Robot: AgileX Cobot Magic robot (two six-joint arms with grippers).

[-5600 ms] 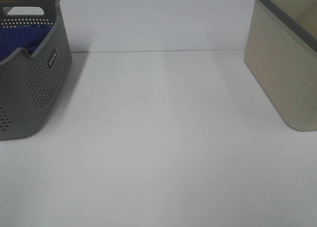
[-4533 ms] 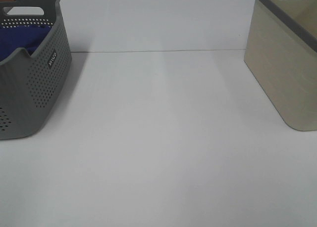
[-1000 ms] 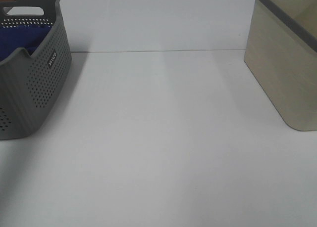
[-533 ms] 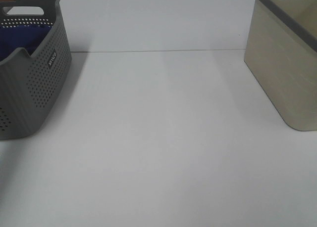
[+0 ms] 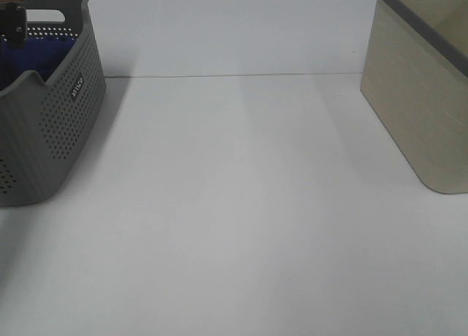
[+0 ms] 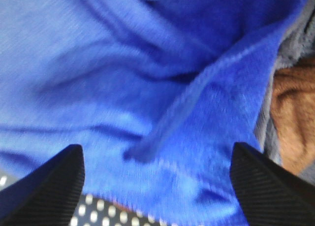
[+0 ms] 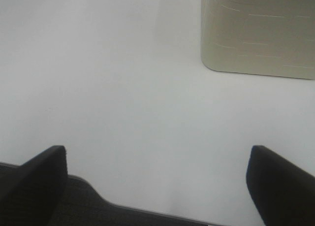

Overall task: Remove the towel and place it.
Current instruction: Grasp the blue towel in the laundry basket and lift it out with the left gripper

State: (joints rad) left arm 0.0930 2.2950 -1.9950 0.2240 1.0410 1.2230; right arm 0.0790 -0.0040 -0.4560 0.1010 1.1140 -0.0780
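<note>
the royal-blue terry towel [image 6: 123,73] lies crumpled inside the grey perforated plastic basket [image 5: 66,124], beside a brown cloth [image 6: 293,117]. the left gripper [image 6: 157,184] hangs over it, jaws wide, gripping nothing. the right gripper [image 7: 157,181] is spread wide above the white table [image 5: 241,204]. the basket's small white side label [image 5: 77,86] is too blurred to read

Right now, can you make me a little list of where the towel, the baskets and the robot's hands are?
towel: blue, crumpled inside the grey basket
grey basket: left side of the table, holes in its walls
beige basket: right side of the table
left gripper: open, close over the towel, holding nothing
right gripper: open, over bare table
</note>
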